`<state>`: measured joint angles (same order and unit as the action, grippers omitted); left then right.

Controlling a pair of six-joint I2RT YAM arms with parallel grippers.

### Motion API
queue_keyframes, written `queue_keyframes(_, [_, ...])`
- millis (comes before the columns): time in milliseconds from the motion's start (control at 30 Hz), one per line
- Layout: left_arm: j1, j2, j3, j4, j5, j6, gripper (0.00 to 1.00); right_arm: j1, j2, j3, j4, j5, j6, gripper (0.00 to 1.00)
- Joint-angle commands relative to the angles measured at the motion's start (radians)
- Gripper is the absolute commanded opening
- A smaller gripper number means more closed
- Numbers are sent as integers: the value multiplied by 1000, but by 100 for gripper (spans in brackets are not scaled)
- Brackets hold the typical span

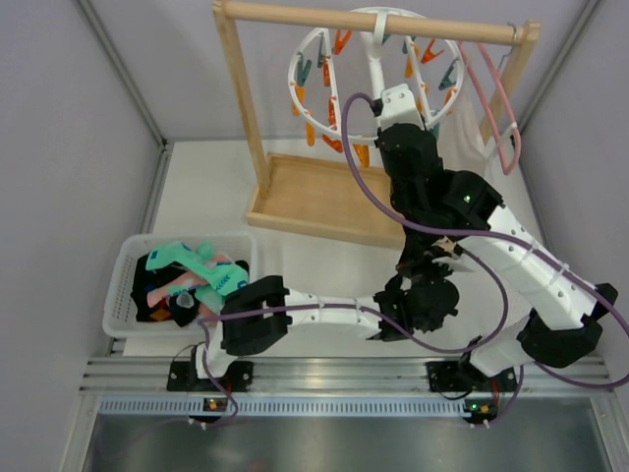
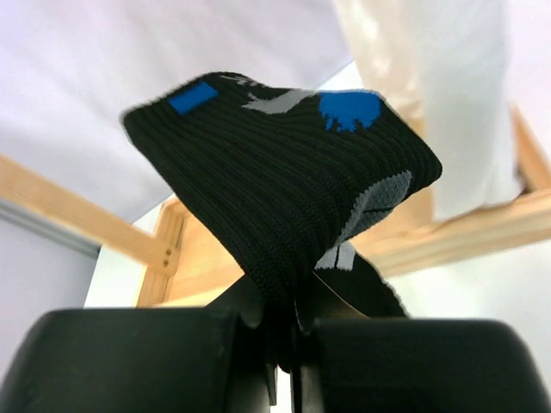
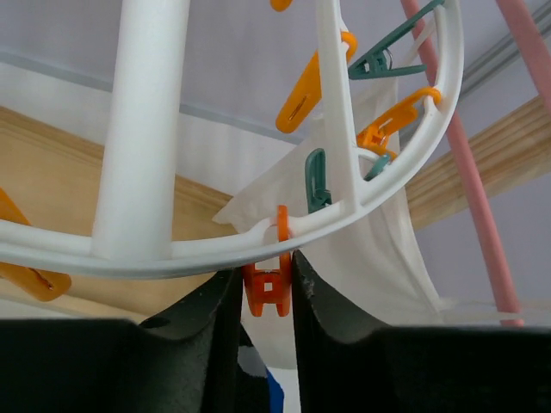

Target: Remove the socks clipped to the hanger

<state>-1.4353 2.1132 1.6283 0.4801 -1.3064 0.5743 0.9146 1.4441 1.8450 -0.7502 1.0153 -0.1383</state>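
The white ring hanger hangs from the wooden rack's top bar, with orange and teal clips dangling. My right gripper is raised under the ring and opening around an orange clip, one finger on each side. My left gripper is shut on a black sock with blue and grey patches, which stands up from the jaws. In the top view the left gripper sits low beneath the right arm, and the sock is hidden there. Several black, pink and teal socks lie in the basket.
The wooden rack has a tray base at the back centre. A white basket stands at the left. A pink wire hanger and a white cloth hang at the rack's right end.
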Motion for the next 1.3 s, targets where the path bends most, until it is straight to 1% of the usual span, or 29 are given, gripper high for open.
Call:
queue_keyframes(0, [15,-180,-112,17,-60,-97,0,-6,-48,-3,51,-53,38,30])
queue_keyframes(33, [16,-209,-151,15,-79,-131,0,-6,-59,-4,45,-69,55,30])
queue_keyframes(133, [19,-330,-274,-29,-112,-213,0,-8,-83,-18,40,-132,86,38])
queue_keyframes(200, [22,-416,-336,-104,-119,-282,0,-8,-97,-26,31,-184,101,45])
queue_keyframes(233, [21,-447,-350,-233,-97,-395,0,-8,-112,-30,23,-202,121,49])
queue_keyframes(267, [21,-479,-358,-355,-64,-498,0,-8,-125,-44,9,-251,131,62])
queue_keyframes(300, [29,-539,-335,-524,6,-750,0,-8,-158,-59,11,-270,166,69])
queue_keyframes(333, [45,-570,-358,-658,63,-796,0,-8,-178,-99,15,-288,175,76])
queue_keyframes(367, [65,-605,-392,-660,93,-816,0,-8,-203,-119,26,-335,183,90])
queue_keyframes(400, [81,-668,-421,-660,87,-832,0,-6,-226,-141,41,-360,190,97])
queue_keyframes(433, [84,-697,-467,-664,84,-859,0,-8,-270,-157,48,-383,207,99])
queue_keyframes(467, [88,-750,-487,-726,76,-923,0,-8,-309,-183,55,-417,218,100])
queue_keyframes(500, [95,-777,-487,-770,78,-924,0,-8,-309,-193,55,-429,218,99])
queue_keyframes(533, [101,-803,-492,-890,82,-1014,0,-8,-336,-204,52,-441,224,99])
queue_keyframes(633, [170,-922,-515,-1024,125,-1172,0,-8,-382,-231,45,-452,239,99])
queue_keyframes(667, [223,-997,-553,-1047,137,-1191,0,-8,-395,-242,51,-457,243,100])
queue_keyframes(733, [286,-1073,-585,-1101,188,-1224,0,-8,-424,-283,74,-454,246,99])
queue_keyframes(767, [356,-1132,-593,-1127,202,-1234,0,-8,-433,-297,80,-443,246,100])
queue_keyframes(833, [430,-1177,-585,-1225,228,-1271,0,-8,-444,-328,94,-428,243,99])
queue_keyframes(867, [510,-1217,-559,-1261,240,-1277,0,-8,-445,-339,100,-410,243,100])
queue_keyframes(900, [544,-1237,-550,-1296,248,-1271,0,-8,-445,-346,106,-403,240,99])
queue_keyframes(933, [597,-1259,-544,-1302,251,-1254,0,-6,-444,-366,115,-399,236,99])
queue_keyframes(1033, [674,-1302,-499,-1330,268,-1203,0,-8,-441,-389,146,-400,235,99])
queue_keyframes(1067, [743,-1300,-492,-1327,283,-1184,0,-8,-439,-395,153,-409,236,99])
queue_keyframes(1133, [821,-1294,-499,-1319,300,-1159,0,-8,-441,-414,173,-423,246,99])
queue_keyframes(1167, [905,-1270,-508,-1319,341,-1156,0,-8,-444,-423,183,-426,250,99])
queue_keyframes(1200, [952,-1254,-525,-1319,390,-1157,0,-8,-456,-432,202,-435,258,99])
queue_keyframes(1233, [1058,-1247,-542,-1309,471,-1175,0,-8,-461,-452,213,-451,261,99])
queue_keyframes(1267, [1114,-1256,-577,-1287,589,-1194,0,-8,-467,-463,221,-460,264,99])
